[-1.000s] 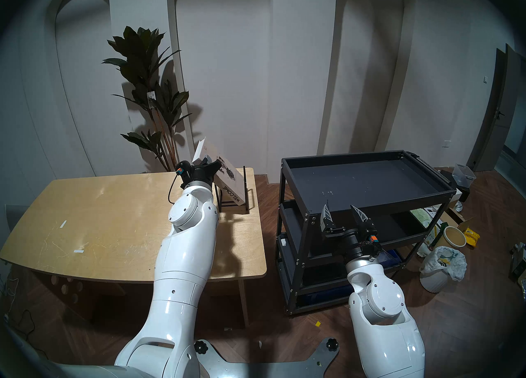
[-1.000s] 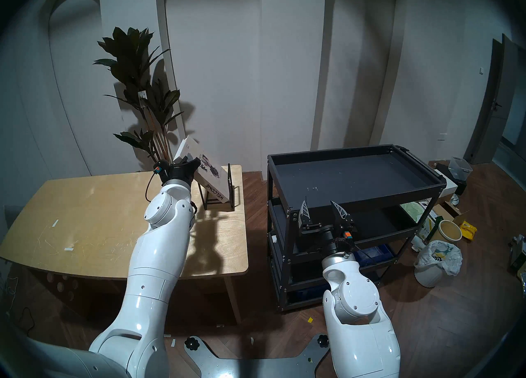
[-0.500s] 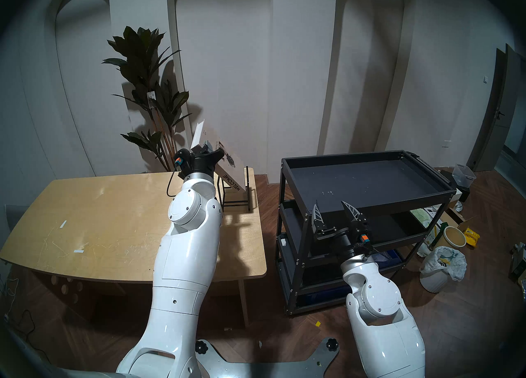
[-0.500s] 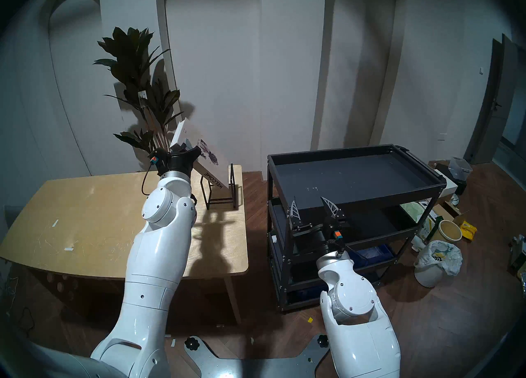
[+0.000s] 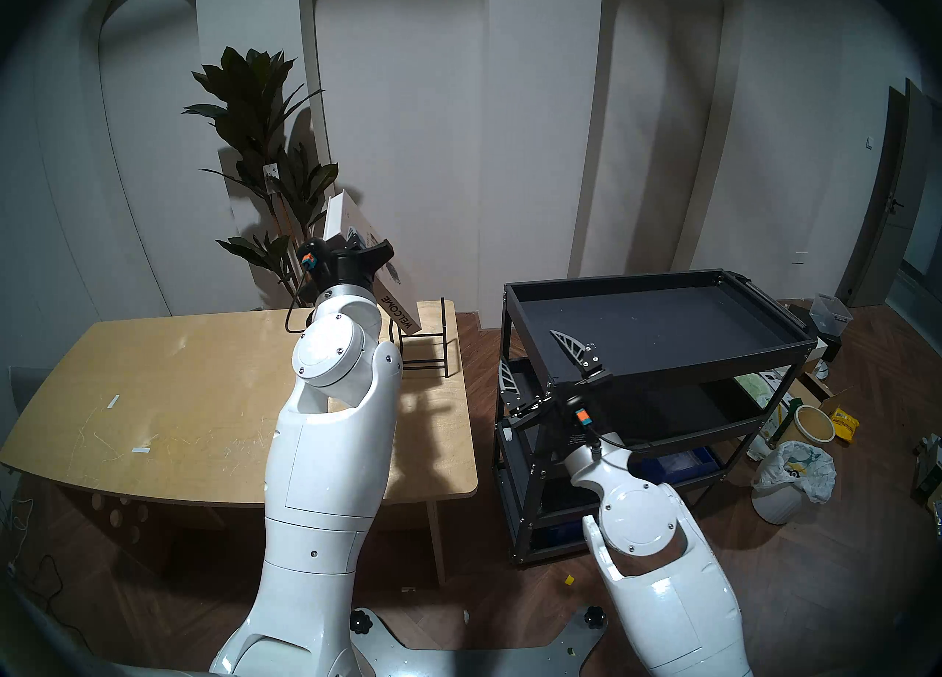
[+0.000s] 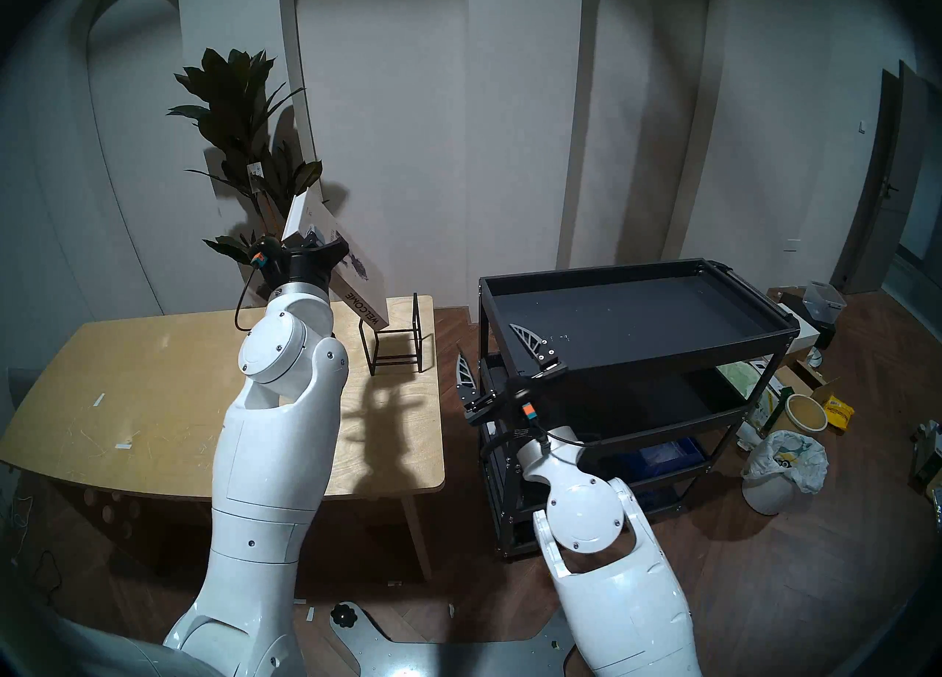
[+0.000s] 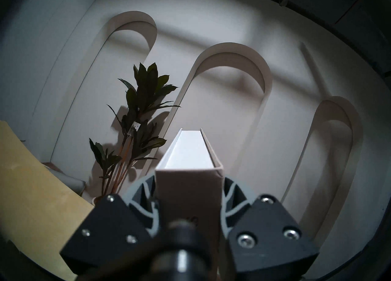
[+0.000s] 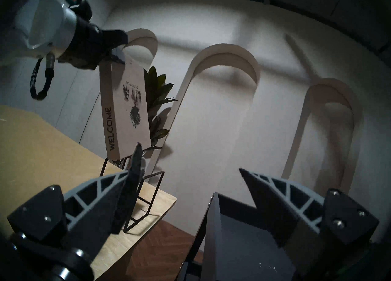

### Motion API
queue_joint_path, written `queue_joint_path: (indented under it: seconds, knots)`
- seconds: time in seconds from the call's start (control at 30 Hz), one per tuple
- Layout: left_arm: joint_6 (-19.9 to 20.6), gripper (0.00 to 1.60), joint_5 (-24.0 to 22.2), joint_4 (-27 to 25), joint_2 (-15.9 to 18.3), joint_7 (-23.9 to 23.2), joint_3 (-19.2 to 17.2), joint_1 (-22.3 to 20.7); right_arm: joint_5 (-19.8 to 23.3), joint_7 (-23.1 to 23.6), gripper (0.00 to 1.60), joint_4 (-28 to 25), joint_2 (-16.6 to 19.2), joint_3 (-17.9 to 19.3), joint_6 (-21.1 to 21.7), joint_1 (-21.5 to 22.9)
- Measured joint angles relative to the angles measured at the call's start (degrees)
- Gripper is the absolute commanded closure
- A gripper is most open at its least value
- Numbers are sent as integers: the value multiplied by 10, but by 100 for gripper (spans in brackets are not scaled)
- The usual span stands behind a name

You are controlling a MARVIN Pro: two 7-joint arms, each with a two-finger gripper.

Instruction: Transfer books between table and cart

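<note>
Since a second ago the left arm has lifted the white book out of the black wire rack, so the book now hangs tilted in the air above the rack with its lower corner just over the rack's top, and the right arm has swung leftward toward the cart's near left corner. From the head's left eye, the left gripper has its jaws clamped on the upper part of the book, "WELCOME" reading along the spine; the rack stands at the far right corner of the table, and the right gripper holds its jaws wide apart, one finger over the top tray of the cart, the other outside the cart's left post. The head's right eye gives nearly the same picture: book held aloft in front of the plant, rack below it, cart to the right across a strip of floor. At the left wrist, the book fills the gap between the two fingers, its white page edge running away from the camera. At the right wrist, the book hangs from the left gripper above and behind the left finger, with bare wall and the cart's corner between the widely parted fingers.
</note>
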Motion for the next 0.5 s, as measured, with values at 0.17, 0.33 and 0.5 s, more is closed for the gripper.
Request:
queue_joint_path:
  seconds: [0.17, 0.33, 0.5]
  knots:
    - [48, 160, 9, -29, -4, 31, 7, 2, -37, -17, 0, 53, -11, -25, 14, 29]
    - [81, 160, 16, -55, -9, 53, 20, 3, -43, -30, 0, 93, -17, -57, 29, 57]
    - [103, 160, 22, -78, -12, 70, 43, 6, -27, -37, 0, 103, -23, -88, 46, 85]
